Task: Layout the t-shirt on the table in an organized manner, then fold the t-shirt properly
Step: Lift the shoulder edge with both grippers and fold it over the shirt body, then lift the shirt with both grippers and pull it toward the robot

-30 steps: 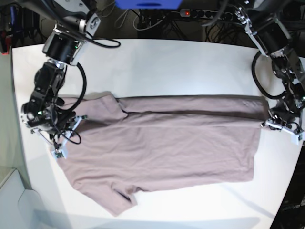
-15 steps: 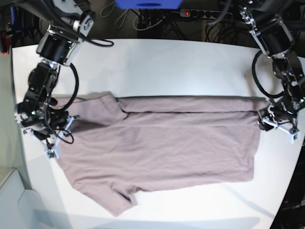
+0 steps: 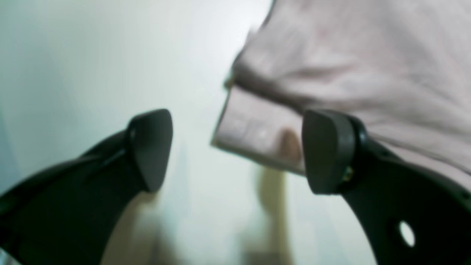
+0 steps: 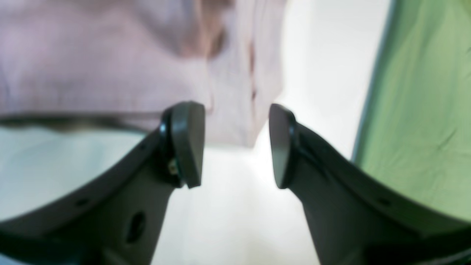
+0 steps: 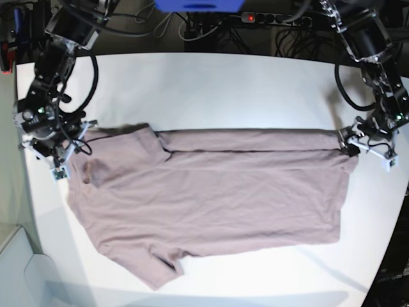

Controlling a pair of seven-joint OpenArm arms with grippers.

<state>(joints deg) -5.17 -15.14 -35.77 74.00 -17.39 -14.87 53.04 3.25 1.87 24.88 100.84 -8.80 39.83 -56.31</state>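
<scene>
Mauve-pink short-sleeved cloth t-shirt (image 5: 211, 201) lies spread across the middle of the large white matte table (image 5: 223, 83), one long edge folded over along its far side, hem toward the left arm, sleeves toward the right arm. Left gripper (image 3: 235, 151) has jaws spread wide, nothing between them, just off the folded hem corner. Right gripper (image 4: 235, 145) has jaws parted, empty, hovering at a sleeve edge. Cloth looks light, limp, wrinkly: likely drags and bunches, won't hold shape. Best pinched at doubled corners or hem edges, both ends together, lifted low to keep it flat.
</scene>
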